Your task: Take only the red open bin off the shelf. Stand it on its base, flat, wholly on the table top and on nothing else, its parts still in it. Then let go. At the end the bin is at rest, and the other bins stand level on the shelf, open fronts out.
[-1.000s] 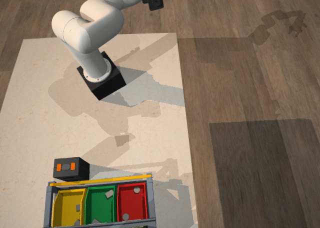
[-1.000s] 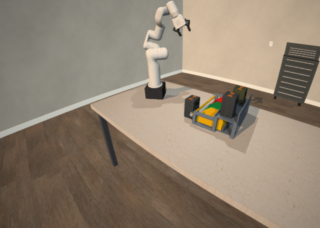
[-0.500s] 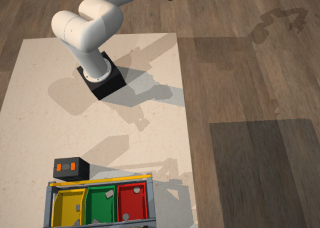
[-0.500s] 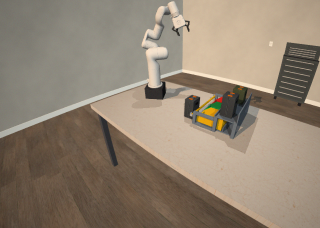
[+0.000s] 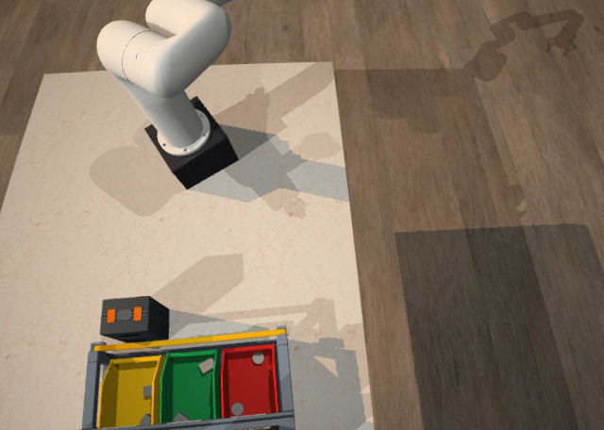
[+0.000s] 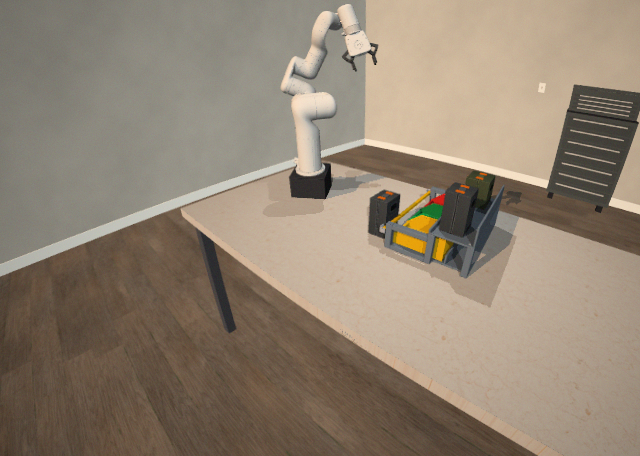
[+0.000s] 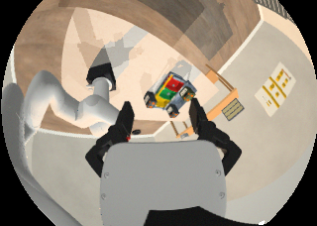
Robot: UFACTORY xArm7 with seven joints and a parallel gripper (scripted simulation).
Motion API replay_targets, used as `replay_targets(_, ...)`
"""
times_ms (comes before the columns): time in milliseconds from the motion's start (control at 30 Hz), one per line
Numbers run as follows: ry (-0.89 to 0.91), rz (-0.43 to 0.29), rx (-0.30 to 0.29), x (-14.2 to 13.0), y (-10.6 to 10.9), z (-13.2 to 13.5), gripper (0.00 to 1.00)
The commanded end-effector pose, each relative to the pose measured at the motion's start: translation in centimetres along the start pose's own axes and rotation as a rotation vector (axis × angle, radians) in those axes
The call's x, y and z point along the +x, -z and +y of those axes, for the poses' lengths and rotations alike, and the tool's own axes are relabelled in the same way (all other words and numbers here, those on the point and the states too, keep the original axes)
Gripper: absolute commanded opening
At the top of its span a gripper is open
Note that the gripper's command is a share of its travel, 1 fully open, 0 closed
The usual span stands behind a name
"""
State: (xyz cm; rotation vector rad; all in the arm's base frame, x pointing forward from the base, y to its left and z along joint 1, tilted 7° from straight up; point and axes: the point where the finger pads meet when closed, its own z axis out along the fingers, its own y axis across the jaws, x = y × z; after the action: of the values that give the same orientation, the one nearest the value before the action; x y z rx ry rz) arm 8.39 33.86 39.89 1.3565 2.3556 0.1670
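Observation:
The red bin sits on the shelf, at the end of the row, with two round grey parts in it. The green bin stands beside it with grey parts in it. The yellow bin stands at the other end, also with grey parts. My gripper is open and empty, high above the table and far from the shelf. In the top view only a dark bit of it shows at the top edge.
A black case with orange latches stands on the table before the shelf's yellow rail. Another black case stands on the shelf's upper board. A dark green case stands beside it. A grey panel rises behind them.

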Motion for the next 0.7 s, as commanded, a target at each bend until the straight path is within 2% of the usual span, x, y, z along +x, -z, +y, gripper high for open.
replay_targets(0,0.035,-0.004,0.014,0.7,0.2,0.1,1.0)
replay_targets(167,0.035,-0.004,0.014,0.7,0.2,0.1,1.0)
replay_targets(333,0.129,-0.017,0.041,5.9,1.4,-0.6,1.0)
replay_targets(667,0.129,-0.017,0.041,5.9,1.4,-0.6,1.0)
